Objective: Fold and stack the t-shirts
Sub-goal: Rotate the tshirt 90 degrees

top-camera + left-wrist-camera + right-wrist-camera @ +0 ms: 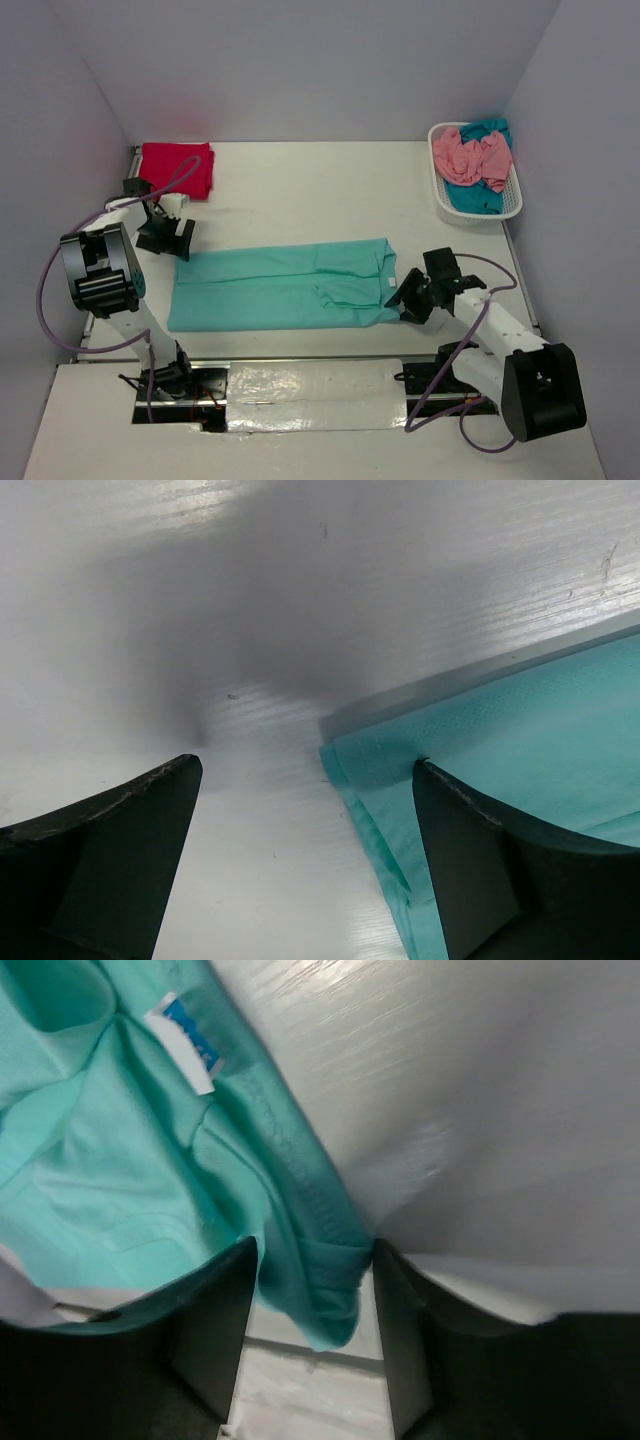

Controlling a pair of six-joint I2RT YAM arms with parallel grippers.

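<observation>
I am partway through folding the mint-teal shirt (280, 285), which lies flat on the tabletop (300, 190) as a long strip. Its sides are turned in, the hem is towards my left arm and the collar towards my right. My left jaws stand wide apart and hold nothing, hanging low over the far hem corner, with that corner just inside the right-hand finger in the left wrist view. My right jaws straddle a bunched fold of cloth at the near collar-end corner. The cloth fills most of the gap between them, but I cannot tell whether they are pressing on it or only standing around it. I judge the lengthwise folds done and the crosswise fold next. That calls for a firm pinch on the end corners of one side, a lift, and carrying that end over onto the other with the edges kept square. The crimson red shirt (178, 168) lies folded at the far left corner, where I take the stack to go. The salmon pink shirt (465, 158) and the teal-blue shirt (478, 197) lie crumpled in the white basket (510, 205) at the far right. A small white neck label (185, 1055) with blue print shows inside the collar, its writing too blurred to read.
</observation>
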